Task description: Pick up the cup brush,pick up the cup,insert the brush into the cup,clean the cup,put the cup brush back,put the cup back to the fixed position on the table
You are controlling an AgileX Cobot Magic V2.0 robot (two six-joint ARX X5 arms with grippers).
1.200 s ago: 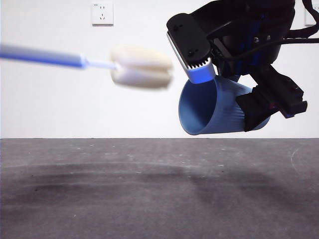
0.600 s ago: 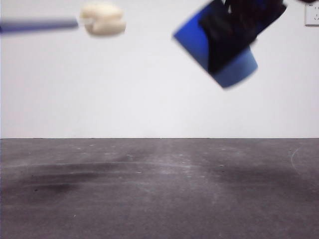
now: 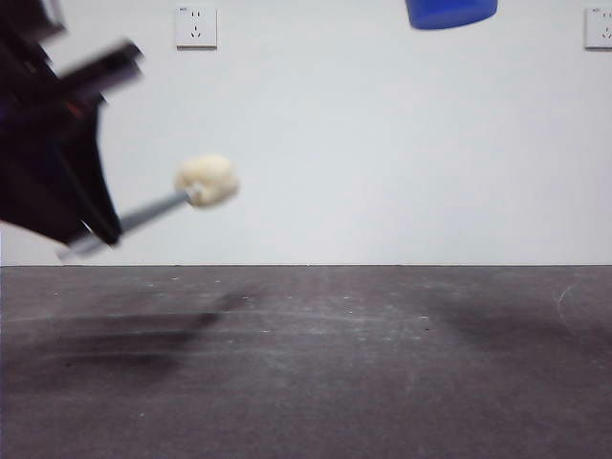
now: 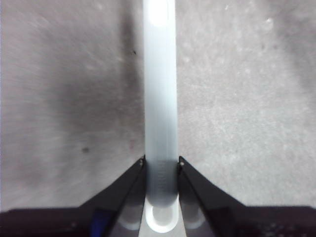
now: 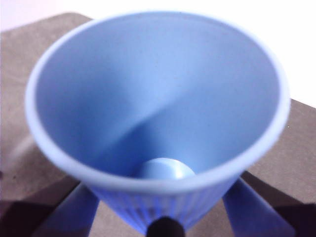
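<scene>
Left end effector [image 4: 160, 165] clamps the grey-handled, cream-headed cup brush [image 3: 205, 181]; right end effector [image 5: 163, 217] grips the ribbed blue cup [image 5: 158, 108].

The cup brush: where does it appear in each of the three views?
Front view: cup brush at left, sponge head raised above the table.
Left wrist view: its grey handle between the left gripper jaws.
Right wrist view: not in it.
Shared landmark: the table.

Cup brush [image 3: 203, 182] tilted, blue cup [image 3: 450, 12] aloft
</scene>
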